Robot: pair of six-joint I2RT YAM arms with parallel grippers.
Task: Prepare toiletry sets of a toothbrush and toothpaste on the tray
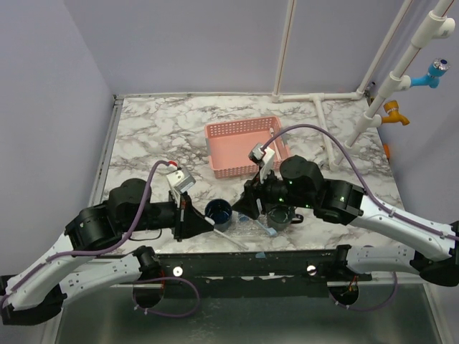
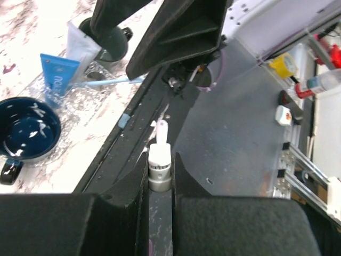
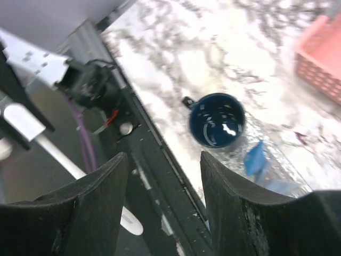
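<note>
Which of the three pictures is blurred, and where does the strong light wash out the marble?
Right wrist view: whole scene softly blurred, the navy mug and pink basket included, the marble table glaring white. Left wrist view: sharp on the white toothbrush in the left pincer, but the marble at upper left is overexposed. Top external view: sharp and evenly lit, no glare.

— How's the light from above?
— Bright and even. The white-and-grey marble tabletop (image 1: 158, 136) carries only faint, soft shadows, and the picture is sharp.
— And the wrist views?
— The marble burns out to white glare in both. The right one is blurred, the round navy mug (image 3: 217, 120) smeared. In the left, the slim white toothbrush (image 2: 159, 160) is crisp.
</note>
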